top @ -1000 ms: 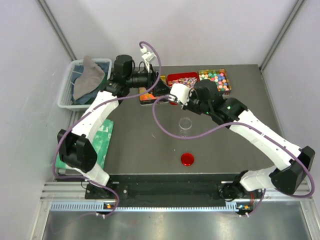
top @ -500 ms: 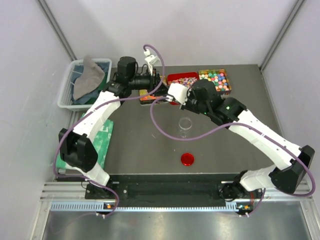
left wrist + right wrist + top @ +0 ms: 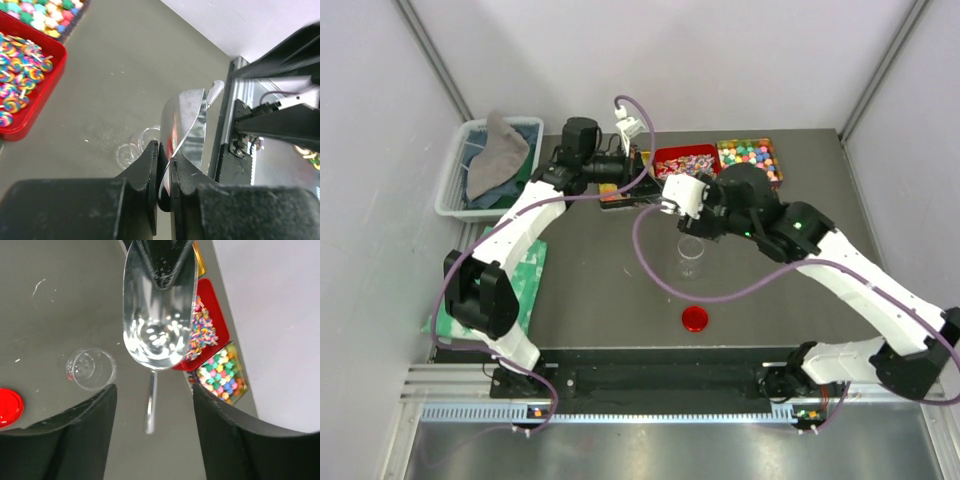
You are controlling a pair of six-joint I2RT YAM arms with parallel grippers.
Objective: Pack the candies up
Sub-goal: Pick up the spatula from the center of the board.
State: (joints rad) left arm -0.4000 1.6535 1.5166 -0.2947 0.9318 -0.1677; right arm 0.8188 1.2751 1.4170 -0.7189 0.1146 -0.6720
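The candies lie in trays at the back: rainbow pieces in a red tray (image 3: 685,158) (image 3: 22,60) (image 3: 202,332), pastel ones in a tin (image 3: 750,160) (image 3: 222,372), orange-yellow ones (image 3: 613,193) half hidden under the left arm. My left gripper (image 3: 642,178) (image 3: 164,150) is shut on the rim of an empty metal scoop (image 3: 187,122) (image 3: 157,330). My right gripper (image 3: 667,204) (image 3: 153,387) stands open, its fingers either side of the scoop's handle (image 3: 150,405) without touching it. A clear cup (image 3: 691,250) (image 3: 91,369) stands empty below.
A red round lid (image 3: 696,319) (image 3: 7,407) lies in front of the cup. A white basket with a grey cloth (image 3: 485,165) stands at the back left. A green cloth (image 3: 525,275) lies along the table's left edge.
My left gripper has closed on the scoop's rim. My right gripper has opened and let go of the handle.
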